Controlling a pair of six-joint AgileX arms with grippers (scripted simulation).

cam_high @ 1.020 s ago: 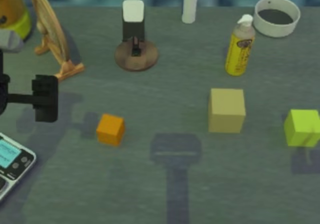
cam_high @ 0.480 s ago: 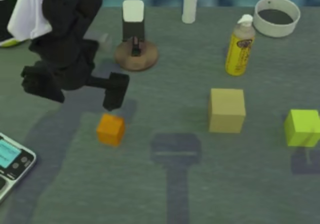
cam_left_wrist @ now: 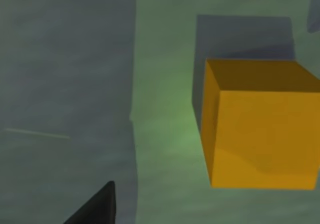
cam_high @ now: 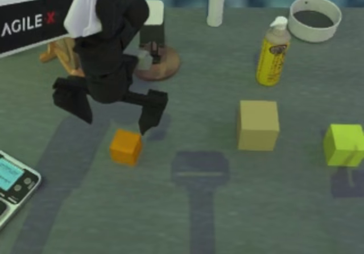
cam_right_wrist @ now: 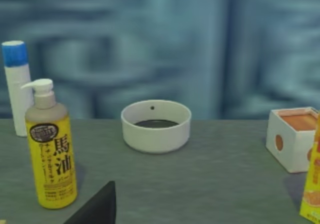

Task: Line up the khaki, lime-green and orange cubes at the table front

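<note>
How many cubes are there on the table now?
3: the orange cube at left below the left gripper, the khaki cube right of centre, the lime-green cube at the right edge.

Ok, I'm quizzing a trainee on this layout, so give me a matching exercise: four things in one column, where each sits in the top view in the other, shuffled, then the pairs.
Things:
1. orange cube
2. khaki cube
3. lime-green cube
4. white bowl

Places:
A. far right corner of the table
B. right edge, nearer the front
C. just in front of the left gripper
D. right of centre, in front of the yellow pump bottle

Pairs: 1-C, 2-D, 3-B, 4-A
</note>
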